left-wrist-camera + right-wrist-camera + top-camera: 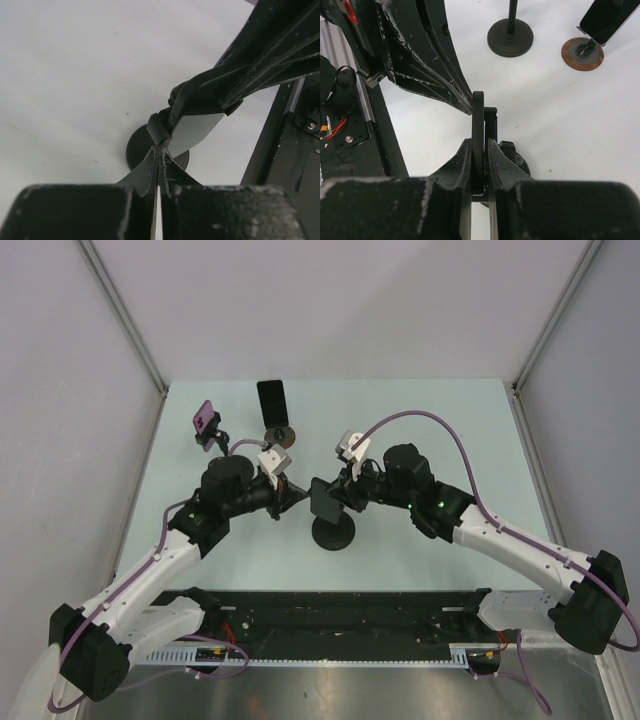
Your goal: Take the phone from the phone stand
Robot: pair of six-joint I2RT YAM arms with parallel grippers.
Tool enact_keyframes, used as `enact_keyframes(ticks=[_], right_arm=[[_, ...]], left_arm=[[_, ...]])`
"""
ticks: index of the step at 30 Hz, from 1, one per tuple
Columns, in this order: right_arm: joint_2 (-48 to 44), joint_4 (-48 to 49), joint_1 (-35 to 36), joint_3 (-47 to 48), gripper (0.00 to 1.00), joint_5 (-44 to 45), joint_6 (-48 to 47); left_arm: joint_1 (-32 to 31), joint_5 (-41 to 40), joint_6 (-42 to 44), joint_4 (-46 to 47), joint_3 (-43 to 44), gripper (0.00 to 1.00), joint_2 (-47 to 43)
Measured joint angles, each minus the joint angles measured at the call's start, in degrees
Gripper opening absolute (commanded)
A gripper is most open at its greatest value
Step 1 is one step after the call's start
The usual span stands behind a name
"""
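- Standing on edge at the middle of the table, the phone is seen as a thin dark slab in the right wrist view and is clamped across its faces by the right gripper.
- The jaws of that gripper are drawn narrow, and both fingers are pressed flat against the phone.
- The phone is placed directly above the round black foot of the phone stand. The stand's upper holder lies just beside the back of the phone, but whether the phone is seated in it cannot be told.
- In the left wrist view a pale grey reflection is shown on the phone's face.
- The left gripper is brought in from the opposite side, with its tips against the dark knuckle at the top of the stand.
- Its jaws are closed almost together, so that only a thin bright slit is left between them. No part of the stand is pinched at the tips.
- The two grippers are set nose to nose over the stand, and the left one is visible at the upper left of the right wrist view.
- Farther back on the table, a black phone is propped on a stand with a round brown base.
- A pink phone is held on another stand to the left of it, well apart from the grippers.
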Motion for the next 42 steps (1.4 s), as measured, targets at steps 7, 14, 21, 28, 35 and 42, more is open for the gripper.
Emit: enact_keyframes(ticks=[7, 14, 21, 28, 35, 42], right_arm=[[0.26, 0.09, 0.57, -0.15, 0.41, 1.31, 0.85], [1.84, 0.07, 1.22, -0.20, 0.56, 2.67, 1.97], [2.60, 1.07, 1.20, -0.22, 0.15, 3.91, 2.97], [2.60, 1.36, 1.20, -0.44, 0.00, 3.34, 3.37], [2.60, 1.49, 1.16, -0.46, 0.00, 1.68, 3.23], [2.60, 1.46, 0.83, -0.50, 0.00, -0.24, 2.43]], left_arm=[[-0.04, -1.57, 0.07, -0.02, 0.00, 0.00, -0.85], [-0.72, -2.73, 0.02, 0.20, -0.07, 0.00, -3.80], [-1.11, -3.23, -0.04, 0.37, -0.90, 0.46, -4.52], [-1.14, -3.19, 0.76, 0.57, -0.90, 0.72, -3.04], [-1.14, -2.58, 2.05, 0.55, -0.44, 0.69, 0.96], [-1.25, -1.46, 2.69, 0.55, 0.31, 0.59, 2.62]])
